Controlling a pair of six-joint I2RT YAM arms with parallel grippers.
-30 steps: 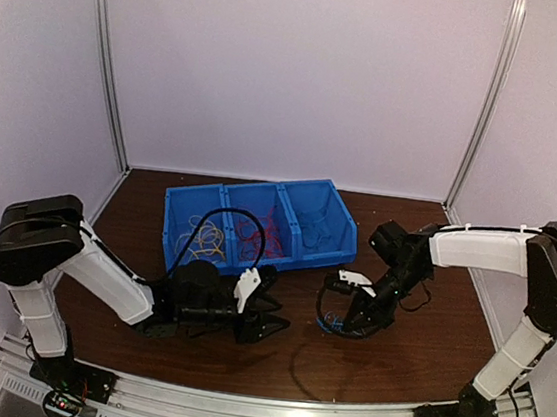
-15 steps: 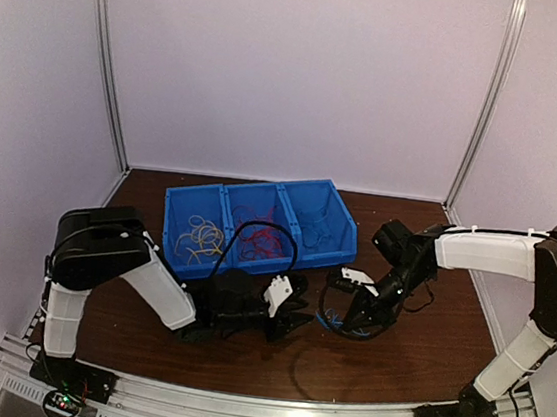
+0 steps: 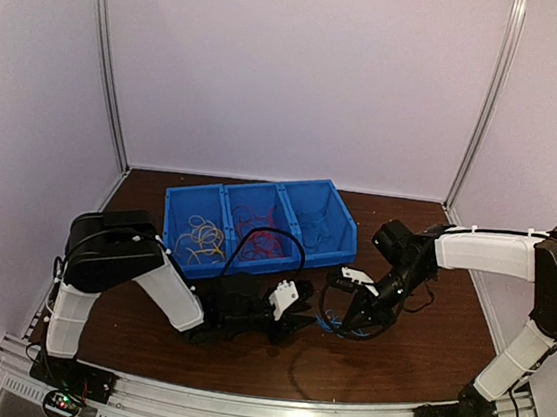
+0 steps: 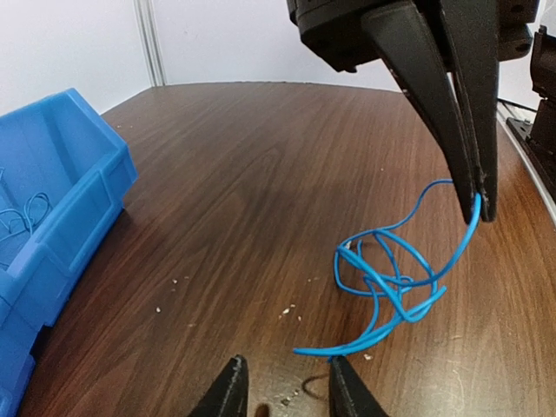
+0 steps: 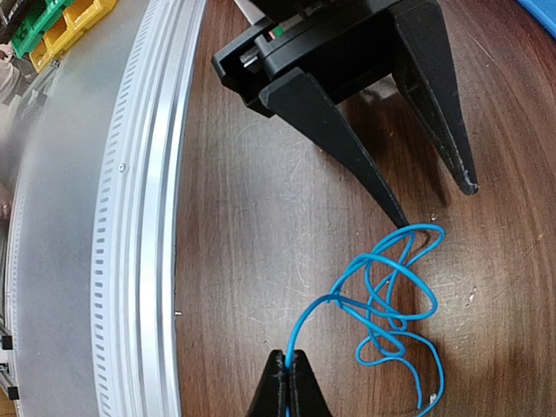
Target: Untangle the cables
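A tangled blue cable [image 3: 325, 322] lies on the brown table between the two grippers; it also shows in the left wrist view [image 4: 391, 280] and the right wrist view [image 5: 391, 304]. My right gripper [image 5: 287, 382] is shut on one end of it, close to the table [image 4: 479, 201]. My left gripper [image 4: 287, 393] is open and low over the table, its right fingertip [image 4: 344, 387] right beside the cable's near strand. Seen from the right wrist, the left gripper [image 5: 434, 204] stands open at the cable's far loop. Yellow cables [image 3: 203, 238] and red cables [image 3: 259, 237] lie in the bin.
A blue three-compartment bin [image 3: 172, 199] stands behind the grippers; its right compartment holds thin blue wires [image 3: 316, 231], and its corner shows in the left wrist view [image 4: 95, 165]. A metal rail [image 5: 130, 217] runs along the table's near edge. Walls enclose the table.
My left arm has swung right, bringing its open gripper up to the blue cable. My right gripper has stayed almost still, shut on the cable.
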